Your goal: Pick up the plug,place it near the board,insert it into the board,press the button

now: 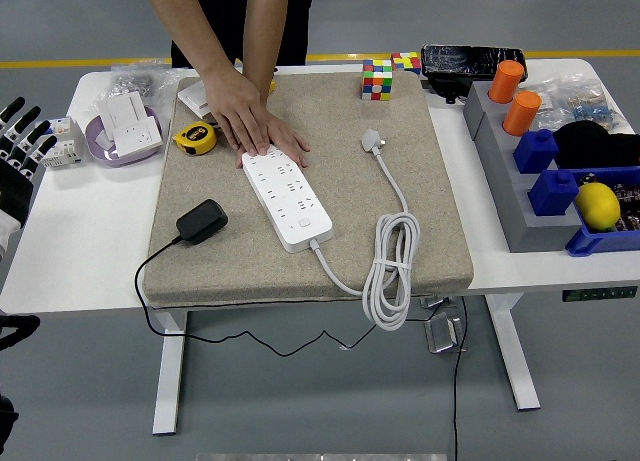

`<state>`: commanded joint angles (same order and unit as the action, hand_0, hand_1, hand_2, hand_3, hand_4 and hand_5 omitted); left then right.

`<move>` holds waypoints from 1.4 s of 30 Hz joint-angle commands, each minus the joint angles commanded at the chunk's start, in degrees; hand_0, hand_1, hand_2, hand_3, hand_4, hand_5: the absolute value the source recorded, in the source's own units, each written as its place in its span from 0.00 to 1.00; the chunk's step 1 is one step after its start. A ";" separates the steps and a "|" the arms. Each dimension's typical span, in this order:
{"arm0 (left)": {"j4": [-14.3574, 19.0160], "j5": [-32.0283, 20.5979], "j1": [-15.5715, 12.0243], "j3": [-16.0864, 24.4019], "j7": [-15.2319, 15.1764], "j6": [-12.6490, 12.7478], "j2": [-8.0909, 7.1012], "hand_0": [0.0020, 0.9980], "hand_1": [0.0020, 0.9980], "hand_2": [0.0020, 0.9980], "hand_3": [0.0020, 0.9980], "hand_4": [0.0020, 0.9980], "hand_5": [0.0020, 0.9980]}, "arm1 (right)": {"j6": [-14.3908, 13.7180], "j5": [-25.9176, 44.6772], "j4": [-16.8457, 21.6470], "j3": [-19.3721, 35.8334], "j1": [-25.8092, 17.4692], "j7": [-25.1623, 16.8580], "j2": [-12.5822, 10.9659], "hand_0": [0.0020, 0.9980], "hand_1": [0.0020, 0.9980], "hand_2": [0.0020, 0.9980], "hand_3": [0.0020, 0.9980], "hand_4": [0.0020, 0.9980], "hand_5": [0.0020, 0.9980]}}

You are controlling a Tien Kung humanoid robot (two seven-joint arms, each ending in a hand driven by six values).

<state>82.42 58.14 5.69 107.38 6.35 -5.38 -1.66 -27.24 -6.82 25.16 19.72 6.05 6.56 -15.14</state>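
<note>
Hovering at the far-left edge of the tabletop (80, 241), the robot's left hand (18, 146) shows its black-and-white fingers spread and holding nothing; the right hand is out of view. Just right of that hand sits a shallow purple dish (100, 144) carrying what look like white sockets, though their number is hard to make out. Farther right lies one yellow tape measure (195, 137), and nearer the front edge, one black plug (202, 221) rests on the beige mat (440, 231), its thin black cable (150, 301) trailing off the front and down below the tabletop, likely left free for an easy pickup. Well right of the hand, one white board (288, 196) lies diagonally on the mat, pinned at its far end by a person's hand (255, 121), apparently to keep it from sliding during insertion. The board's own white cord (392, 261) is coiled beside it, out of the way. Beyond stand two puzzle cubes (378, 79), two orange cylinders (508, 81), and one lemon (597, 205) in blue bins (585, 243). No task step looks begun.
</note>
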 joint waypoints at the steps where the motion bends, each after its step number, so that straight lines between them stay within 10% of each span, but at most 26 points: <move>1: 0.04 0.13 -0.08 -0.01 0.01 0.00 0.00 0.80 0.82 0.80 0.80 1.00 1.00 | 0.00 0.04 -0.02 -0.02 -0.02 0.00 0.00 0.94 0.84 0.78 0.80 1.00 1.00; 42: 1.03 3.09 -0.50 -0.29 -0.17 -0.15 0.04 0.79 0.81 0.79 0.79 1.00 1.00 | 0.01 0.06 -0.02 0.23 0.31 0.00 0.08 0.94 0.84 0.78 0.80 1.00 1.00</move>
<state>83.45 61.23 5.19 107.09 6.18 -5.53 -1.62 -27.23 -6.76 25.14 19.95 6.36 6.56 -15.06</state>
